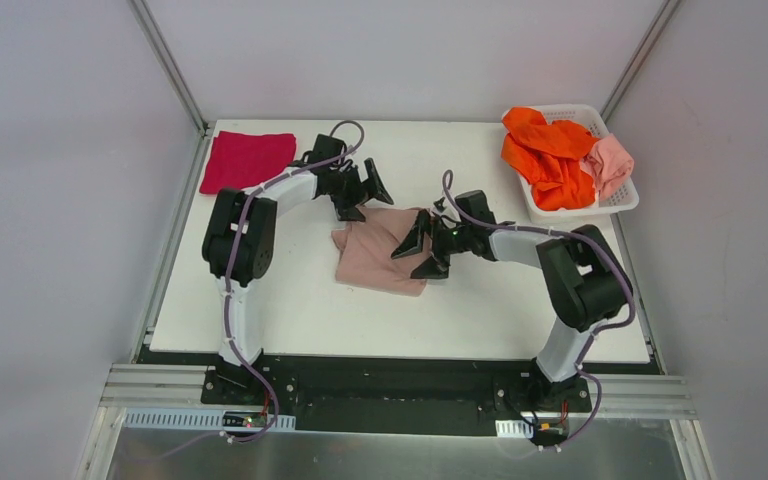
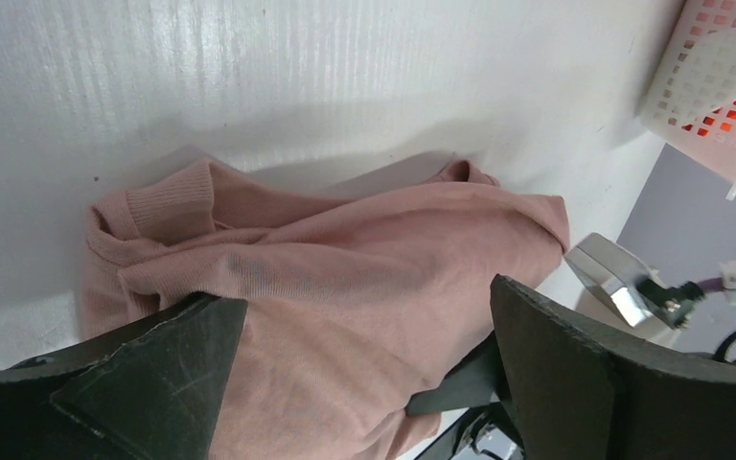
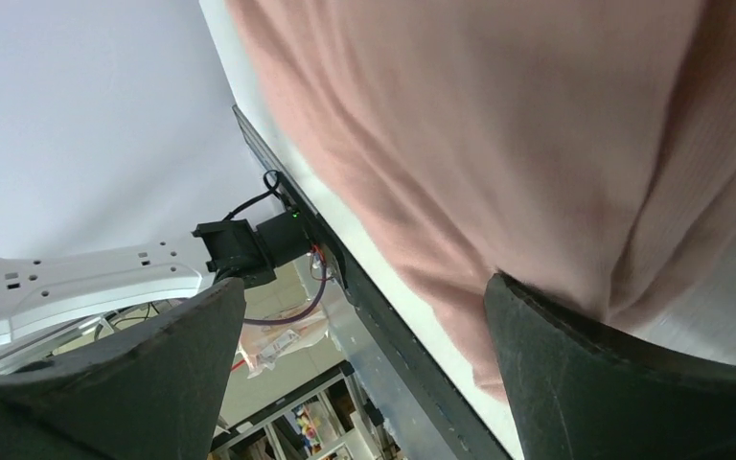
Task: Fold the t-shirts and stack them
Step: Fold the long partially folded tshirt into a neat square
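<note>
The dusty-pink t-shirt [image 1: 380, 255] lies roughly folded in the middle of the table, plain side up; its print is hidden. My left gripper [image 1: 362, 190] is open and empty just above the shirt's far edge; the left wrist view shows the cloth [image 2: 345, 278] below the spread fingers [image 2: 153, 374]. My right gripper [image 1: 422, 250] is open and empty over the shirt's right edge; the right wrist view shows the cloth [image 3: 537, 144] beside one finger [image 3: 613, 374]. A folded crimson t-shirt [image 1: 247, 160] lies at the back left. The orange [image 1: 545, 155] and salmon-pink [image 1: 610, 162] t-shirts sit crumpled in the basket.
The white lattice basket [image 1: 628, 200] stands at the back right corner, and it also shows in the left wrist view [image 2: 719, 86]. Grey walls enclose the table on three sides. The table's near edge [image 3: 383, 316] runs well clear of the shirt's front.
</note>
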